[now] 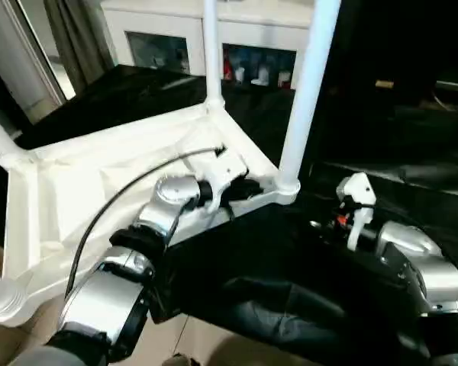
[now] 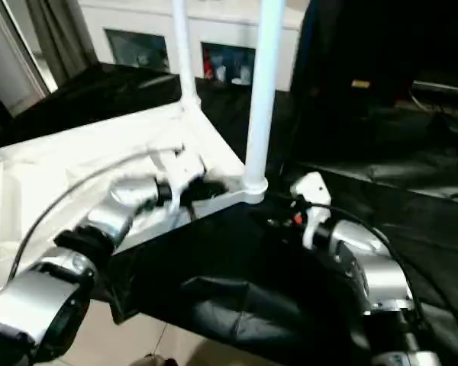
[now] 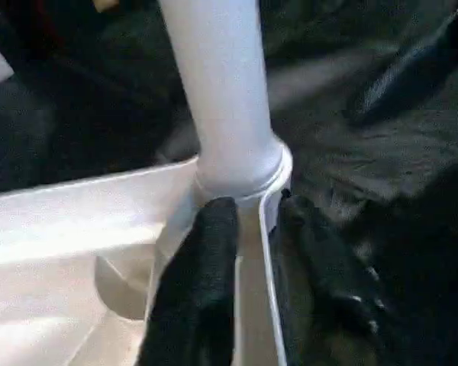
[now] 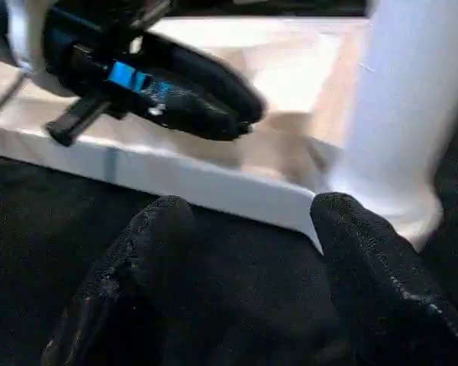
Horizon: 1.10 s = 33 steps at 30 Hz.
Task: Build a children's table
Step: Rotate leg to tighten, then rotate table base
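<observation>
The children's table point(image 1: 84, 183) lies upside down on a black cloth, its ribbed underside up and its white tube legs standing upright. One leg point(image 1: 305, 84) rises from the near right corner socket point(image 1: 287, 185), and another leg point(image 1: 211, 46) stands at the far corner. My left gripper point(image 3: 256, 213) is shut on the table's rim right beside that near socket, one black finger point(image 3: 206, 267) inside the rim and the other outside. My right gripper point(image 4: 248, 221) hovers open over the cloth just in front of the same corner, touching nothing.
A black cloth point(image 1: 290, 290) covers the work surface and hangs off its near edge. A white glass-door cabinet point(image 1: 175, 46) stands behind. Curtains point(image 1: 69, 30) hang at the far left. Pale floor point(image 1: 214, 343) shows below the near edge.
</observation>
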Available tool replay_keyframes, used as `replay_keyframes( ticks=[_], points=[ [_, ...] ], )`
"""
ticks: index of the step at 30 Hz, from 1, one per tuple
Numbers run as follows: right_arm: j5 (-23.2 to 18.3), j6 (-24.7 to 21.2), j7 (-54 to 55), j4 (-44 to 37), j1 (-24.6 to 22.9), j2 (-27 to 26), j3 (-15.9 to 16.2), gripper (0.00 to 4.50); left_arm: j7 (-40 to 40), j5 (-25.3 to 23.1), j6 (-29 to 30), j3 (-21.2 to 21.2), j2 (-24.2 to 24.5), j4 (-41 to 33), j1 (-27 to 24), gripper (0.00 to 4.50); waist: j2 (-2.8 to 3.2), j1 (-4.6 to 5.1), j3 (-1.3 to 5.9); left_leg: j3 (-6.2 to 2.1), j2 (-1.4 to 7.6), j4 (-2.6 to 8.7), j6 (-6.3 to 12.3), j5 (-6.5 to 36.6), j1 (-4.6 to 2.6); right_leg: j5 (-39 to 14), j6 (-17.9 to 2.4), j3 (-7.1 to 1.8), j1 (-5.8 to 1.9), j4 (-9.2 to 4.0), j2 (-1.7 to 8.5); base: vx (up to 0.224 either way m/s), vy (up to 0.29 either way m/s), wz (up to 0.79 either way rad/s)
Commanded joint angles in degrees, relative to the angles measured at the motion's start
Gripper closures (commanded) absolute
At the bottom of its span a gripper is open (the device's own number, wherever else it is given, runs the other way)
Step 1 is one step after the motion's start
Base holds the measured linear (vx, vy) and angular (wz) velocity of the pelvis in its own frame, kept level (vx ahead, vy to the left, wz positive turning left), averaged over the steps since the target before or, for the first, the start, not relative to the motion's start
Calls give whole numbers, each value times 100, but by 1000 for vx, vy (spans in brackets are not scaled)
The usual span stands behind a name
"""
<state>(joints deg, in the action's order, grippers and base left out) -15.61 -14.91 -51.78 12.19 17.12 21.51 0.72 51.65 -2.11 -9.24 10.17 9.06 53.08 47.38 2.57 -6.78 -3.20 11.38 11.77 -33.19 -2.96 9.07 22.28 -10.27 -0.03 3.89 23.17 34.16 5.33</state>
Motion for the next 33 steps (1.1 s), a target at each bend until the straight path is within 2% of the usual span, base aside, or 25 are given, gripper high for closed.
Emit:
replay_keyframes(
  ticks=[1,2,4,5,6,7,8,9,10,12,13,14,15,16,17,18,19,20,23,24,25,26,28,30,33],
  points=[
    [-96,-105,-8,-91,101,-102,158,165,221,38,391,-13,268,-517,-257,321,-161,-55,423,-79,167,328,522,1064,-98,-1135,-1294,-187,-274,-364,342,0,0,0],
    [-84,-117,21,-70,144,-176,214,165,290,10,604,13,430,-830,-387,310,-156,-27,413,-94,167,346,488,1066,-77,-1169,-1274,-186,-281,-357,336,0,0,0],
    [-39,-98,93,-5,214,-292,280,165,382,26,1098,6,683,-1408,-611,308,-165,0,412,-86,174,363,372,1159,-110,-1272,-1216,-195,-243,-363,322,0,0,0],
    [38,-32,274,140,311,-443,294,165,525,176,1774,-61,946,-2194,-907,277,-168,-6,430,-100,215,373,300,1150,-138,-1186,-1268,-208,-252,-312,360,0,0,0],
    [78,-4,378,213,357,-520,286,165,607,275,2131,-106,1070,-2624,-1069,277,-155,35,407,-104,193,395,291,1061,-89,-1159,-1272,-201,-246,-310,324,0,0,0],
    [154,65,561,346,431,-631,274,165,700,404,2551,-152,1222,-3134,-1273,265,-163,25,424,-102,224,392,204,1082,-135,-1115,-1328,-209,-229,-271,354,0,0,0],
    [303,234,910,650,578,-825,244,165,872,622,3199,-172,1498,-3954,-1640,265,-134,45,415,-98,218,397,160,1068,-138,-1106,-1373,-219,-208,-273,339,0,0,0],
    [351,296,1060,851,675,-956,240,165,996,786,3627,-164,1733,-4539,-1936,264,-164,49,403,-79,207,397,89,1116,-161,-1112,-1383,-224,-189,-268,321,0,0,0],
    [362,312,1112,946,721,-1020,241,165,1060,869,3836,-156,1859,-4834,-2093,246,-141,50,400,-93,211,413,75,1130,-155,-1116,-1392,-229,-194,-264,325,0,0,0],
    [348,304,1163,1057,776,-1158,292,165,1105,1021,4253,-201,2108,-5468,-2488,231,-172,57,371,-56,191,419,11,1285,-190,-1182,-1312,-239,-163,-291,270,0,0,0],
    [327,303,1151,1096,799,-1237,330,165,1102,1091,4475,-249,2233,-5787,-2712,225,-159,47,363,-58,187,421,3,1307,-191,-1183,-1286,-246,-156,-294,268,0,0,0],
    [320,326,1163,1203,862,-1345,363,165,1074,1175,4822,-318,2387,-6225,-3006,225,-195,52,355,-68,184,441,-18,1352,-171,-1214,-1246,-247,-178,-284,268,0,0,0],
    [318,361,1175,1337,944,-1451,389,165,1030,1238,5136,-392,2514,-6619,-3289,209,-166,67,354,-80,192,461,-72,1413,-168,-1247,-1205,-247,-180,-284,274,0,0,0],
    [319,402,1206,1477,1030,-1562,403,165,958,1246,5352,-483,2602,-6944,-3562,192,-260,94,363,-75,198,462,-79,1407,-160,-1215,-1200,-241,-193,-278,271,0,0,0],
    [331,446,1236,1572,1083,-1623,403,165,899,1251,5518,-537,2643,-7146,-3697,184,-215,124,342,-76,184,475,-125,1508,-179,-1298,-1167,-248,-167,-295,252,0,0,0],
    [351,538,1383,1804,1218,-1744,354,165,752,1186,5631,-643,2618,-7309,-3893,184,-263,131,325,-71,175,483,-135,1547,-180,-1361,-1130,-250,-165,-322,242,0,0,0],
    [351,538,1383,1804,1218,-1744,354,165,752,1186,5631,-643,2618,-7309,-3893,181,-247,130,316,-72,170,485,-186,1665,-198,-1469,-1119,-262,-150,-339,251,0,0,0],
    [385,680,1586,2108,1390,-1888,284,165,573,1122,5755,-734,2620,-7525,-4127,168,-282,135,309,-68,177,487,-211,1747,-205,-1550,-1109,-265,-135,-341,257,0,0,0],
    [431,1103,2410,2995,1922,-2238,-18,165,-45,920,6041,-938,2500,-7957,-4649,137,-290,181,288,-98,172,506,-348,2005,-204,-1942,-979,-266,-131,-370,274,0,0,0],
    [403,1206,2676,3228,2074,-2321,-135,165,-231,839,6030,-988,2444,-8036,-4775,129,-253,180,298,-104,165,495,-391,2096,-231,-2000,-918,-272,-114,-372,260,0,0,0],
    [386,1340,3078,3533,2275,-2388,-280,165,-527,715,6093,-1071,2343,-8150,-4909,129,-242,187,302,-104,175,493,-427,2131,-233,-1943,-914,-277,-103,-366,261,0,0,0],
    [374,1406,3281,3686,2376,-2419,-354,165,-681,651,6131,-1113,2293,-8212,-4975,113,-271,206,293,-107,167,496,-462,2208,-230,-1915,-890,-268,-108,-376,242,0,0,0],
    [340,1500,3457,3856,2483,-2447,-439,165,-832,588,6152,-1156,2252,-8302,-5054,92,-263,173,305,-95,159,474,-471,2276,-261,-1840,-836,-276,-76,-370,229,0,0,0],
    [234,1688,3789,4229,2723,-2438,-641,165,-1098,529,6125,-1319,2117,-8504,-5215,73,-280,186,304,-117,148,484,-461,2312,-218,-1759,-807,-259,-120,-351,217,0,0,0],
    [140,1982,4217,4719,3013,-2355,-955,165,-1464,450,5821,-1519,1945,-8725,-5431,44,-254,177,309,-119,144,473,-447,2345,-209,-1686,-823,-252,-109,-347,213,0,0,0]
  ],
)
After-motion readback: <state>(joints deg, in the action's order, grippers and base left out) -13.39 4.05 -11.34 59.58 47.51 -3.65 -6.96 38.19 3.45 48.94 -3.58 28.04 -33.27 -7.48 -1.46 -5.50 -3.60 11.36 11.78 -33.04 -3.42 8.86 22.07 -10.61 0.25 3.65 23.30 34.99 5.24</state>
